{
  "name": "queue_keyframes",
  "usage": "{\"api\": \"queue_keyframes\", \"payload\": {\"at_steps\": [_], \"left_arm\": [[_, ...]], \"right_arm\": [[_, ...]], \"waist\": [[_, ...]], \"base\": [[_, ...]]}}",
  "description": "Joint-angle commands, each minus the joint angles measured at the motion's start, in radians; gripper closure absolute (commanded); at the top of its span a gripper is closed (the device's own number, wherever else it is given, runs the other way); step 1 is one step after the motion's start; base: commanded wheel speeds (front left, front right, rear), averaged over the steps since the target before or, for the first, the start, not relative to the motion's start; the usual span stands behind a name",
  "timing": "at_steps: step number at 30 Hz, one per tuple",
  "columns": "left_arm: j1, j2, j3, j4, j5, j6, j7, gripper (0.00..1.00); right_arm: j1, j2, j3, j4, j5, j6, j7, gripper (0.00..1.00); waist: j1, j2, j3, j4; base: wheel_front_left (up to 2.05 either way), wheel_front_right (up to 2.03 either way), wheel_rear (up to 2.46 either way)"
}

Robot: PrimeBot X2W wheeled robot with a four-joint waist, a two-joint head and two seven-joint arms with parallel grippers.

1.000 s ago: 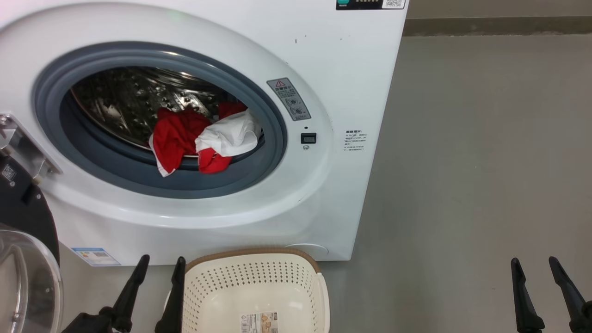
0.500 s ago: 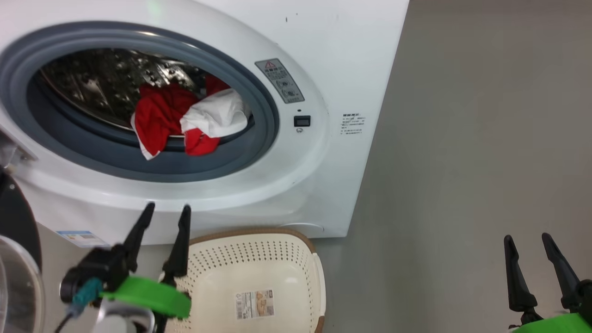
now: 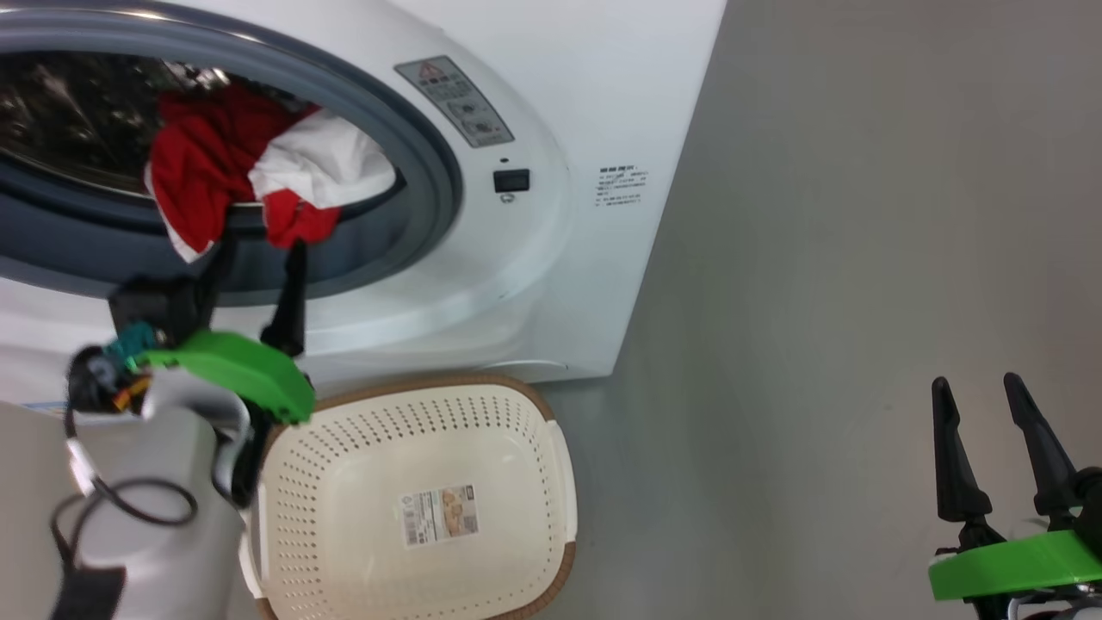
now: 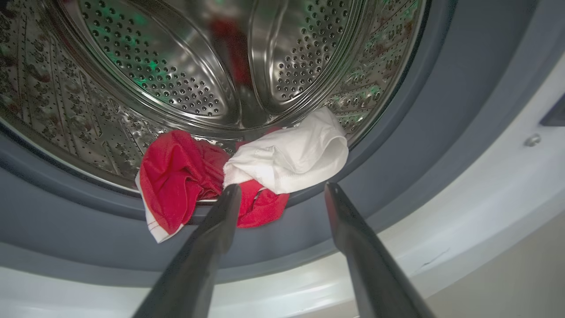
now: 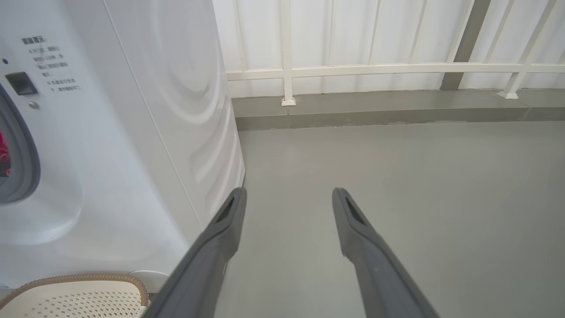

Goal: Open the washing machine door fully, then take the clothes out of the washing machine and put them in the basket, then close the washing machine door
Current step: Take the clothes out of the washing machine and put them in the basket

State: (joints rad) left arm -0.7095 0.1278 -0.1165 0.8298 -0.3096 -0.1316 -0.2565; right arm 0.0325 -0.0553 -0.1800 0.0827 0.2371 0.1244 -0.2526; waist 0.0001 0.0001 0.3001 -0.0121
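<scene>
Grey floor (image 3: pixel 818 258), basket (image 3: pixel 413 389) near me without clothes (image 4: pixel 185 176). They hang over the washing machine's (image 3: pixel 603 86) drum (image 4: pixel 154 79) lip; my left fingers (image 3: pixel 293 275), spread wide, empty, hover just short. Next, I reckon: reach in, pinch.

Left gripper (image 3: pixel 261 251): fingers are standing wide apart, pointing up and forward, gripping nothing.
Left forearm (image 3: pixel 146 499): pale, is rising from the lower left, green wrist collar (image 3: pixel 232 370) tilting.
Right gripper (image 3: pixel 975 383): is hovering low at the right, fingers parted, empty.
</scene>
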Motion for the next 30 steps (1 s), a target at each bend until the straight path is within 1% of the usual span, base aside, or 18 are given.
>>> {"api": "queue_keyframes", "payload": {"at_steps": [1, 9, 19, 27, 30], "left_arm": [[-0.058, 0.05, 0.017, 0.015, -0.01, 0.001, -0.005, 0.0], [-0.24, 0.1, -0.015, 0.182, -0.054, 0.001, -0.005, 0.0], [-0.369, 0.16, -0.072, 0.346, -0.091, 0.001, -0.004, 0.0], [-0.42, 0.2, -0.108, 0.395, -0.127, 0.001, 0.005, 0.0], [-0.426, 0.215, -0.125, 0.406, -0.146, 0.001, 0.02, 0.06]], "right_arm": [[-0.03, -0.008, 0.022, -0.028, 0.002, 0.006, -0.009, 0.0], [-0.077, -0.002, 0.025, -0.034, 0.003, 0.006, -0.009, 0.0], [-0.108, 0.002, 0.047, -0.039, 0.003, 0.006, -0.009, 0.0], [-0.121, 0.003, 0.079, -0.045, 0.001, 0.006, -0.009, 0.0], [-0.121, 0.003, 0.088, -0.045, 0.003, 0.006, -0.009, 0.0]], "waist": [[-0.0001, -0.0001, 0.052, -0.03], [-0.0001, -0.0001, 0.115, -0.054], [-0.0001, -0.0001, 0.167, -0.091], [-0.0001, -0.0001, 0.199, -0.123], [-0.0001, -0.0001, 0.206, -0.135]], "base": [[0.0, 0.0, 0.0], [0.0, 0.0, 0.0], [0.0, 0.0, 0.0], [0.0, 0.0, 0.0], [0.0, 0.0, 0.0]]}}
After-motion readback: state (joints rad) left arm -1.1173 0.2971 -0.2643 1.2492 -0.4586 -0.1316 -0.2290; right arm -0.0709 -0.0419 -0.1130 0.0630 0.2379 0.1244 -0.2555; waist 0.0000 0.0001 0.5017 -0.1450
